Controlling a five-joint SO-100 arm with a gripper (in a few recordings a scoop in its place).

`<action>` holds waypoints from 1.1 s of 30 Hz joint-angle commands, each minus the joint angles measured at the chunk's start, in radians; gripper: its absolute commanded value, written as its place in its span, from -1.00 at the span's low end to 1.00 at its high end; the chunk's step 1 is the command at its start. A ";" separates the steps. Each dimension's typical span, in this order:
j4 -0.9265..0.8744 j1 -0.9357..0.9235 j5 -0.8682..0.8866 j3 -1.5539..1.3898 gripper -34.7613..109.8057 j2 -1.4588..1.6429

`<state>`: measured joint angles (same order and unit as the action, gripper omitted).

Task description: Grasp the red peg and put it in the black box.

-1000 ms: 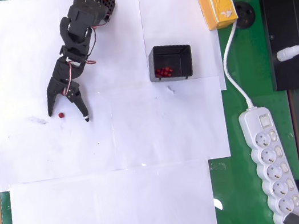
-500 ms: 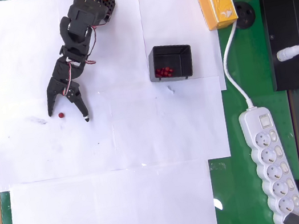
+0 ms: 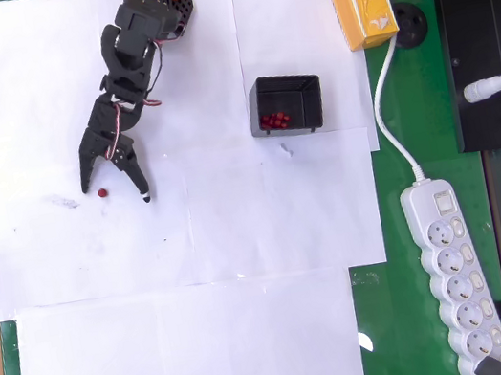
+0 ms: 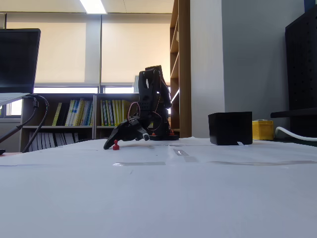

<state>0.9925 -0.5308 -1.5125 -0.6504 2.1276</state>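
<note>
Red peg (image 3: pixel 102 191) between the spread pincer (image 3: pixel 116 194) fingers, on white paper (image 3: pixel 235 210).

I see the red peg (image 3: pixel 102 191) standing upright on the white paper (a tiny dark-red dot from above), bare all round. The black box (image 3: pixel 285 104) sits well to its right in the overhead view, open-topped, with brighter red pegs (image 3: pixel 275 121) bunched inside.

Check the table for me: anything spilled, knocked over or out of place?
Nothing stands out. The red peg stands upright on the white paper between the open pincer's fingers. The black box sits upright with a bunch of red pegs inside. The paper sheets lie flat.
</note>
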 commanded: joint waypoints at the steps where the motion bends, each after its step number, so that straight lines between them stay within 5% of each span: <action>1: -0.002 -0.002 -0.008 0.038 0.22 -0.051; 33: -0.005 0.025 -0.008 0.009 0.22 -0.034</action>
<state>0.9925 -0.5047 -1.5125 -0.6182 2.1016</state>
